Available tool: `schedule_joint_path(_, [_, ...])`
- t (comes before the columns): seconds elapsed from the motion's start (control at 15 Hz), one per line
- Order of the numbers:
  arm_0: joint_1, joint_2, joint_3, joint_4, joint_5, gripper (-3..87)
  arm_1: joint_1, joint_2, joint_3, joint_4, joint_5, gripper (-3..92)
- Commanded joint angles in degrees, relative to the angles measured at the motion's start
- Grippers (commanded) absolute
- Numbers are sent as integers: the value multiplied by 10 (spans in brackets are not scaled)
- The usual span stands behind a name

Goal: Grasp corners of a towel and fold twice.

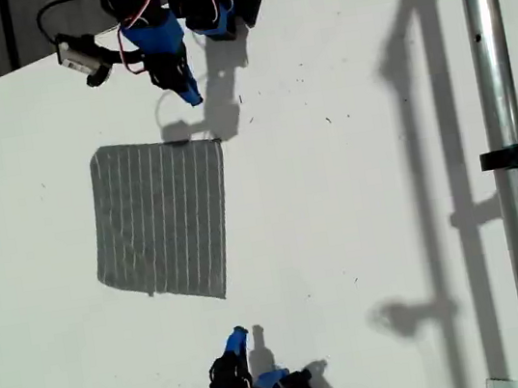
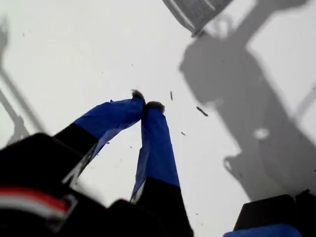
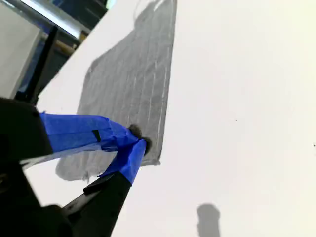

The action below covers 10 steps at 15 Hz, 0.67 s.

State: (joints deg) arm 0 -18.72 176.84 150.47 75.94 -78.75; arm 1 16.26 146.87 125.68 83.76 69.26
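Grey and finely striped, the towel (image 1: 161, 220) lies spread flat on the white table (image 1: 367, 197), towards the exterior view's left, between the two blue-tipped arms. It is nearly square, a shade longer along its pale stripes, which run from the top of the exterior view to the bottom. The whole cloth is turned slightly, so its lower edge slants down towards the exterior view's right.

My first gripper (image 1: 193, 95) hangs over bare table at the top of the exterior view, near the towel's upper right corner (image 1: 216, 142) but clear of it. In the first wrist view its jaws (image 2: 148, 105) are pressed tip to tip on nothing, with that corner of the towel (image 2: 197, 11) well ahead.

My second gripper (image 1: 238, 335) sits at the bottom of the exterior view, near the lower right corner (image 1: 223, 294) and off the cloth. Its jaws (image 3: 139, 139) are also closed and empty, and the towel (image 3: 133, 79) stretches away beyond them.

A metal pole (image 1: 504, 157) crosses the exterior view's right.
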Motion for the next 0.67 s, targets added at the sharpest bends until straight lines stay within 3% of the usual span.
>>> schedule_joint_path(0.0, [-44, -80, -102, 2, 54, -29, 25, -134, -174, 20, -68, -3])
schedule_joint_path(0.27, [-112, -336, -387, 97, 206, -29, 78, -341, -433, 108, -193, -3])
schedule_joint_path(0.47, [-123, -475, -572, 154, 271, -29, 105, -412, -539, 149, -261, -3])
schedule_joint_path(0.6, [-138, -524, -627, 161, 301, -29, 113, -446, -575, 157, -302, -3])
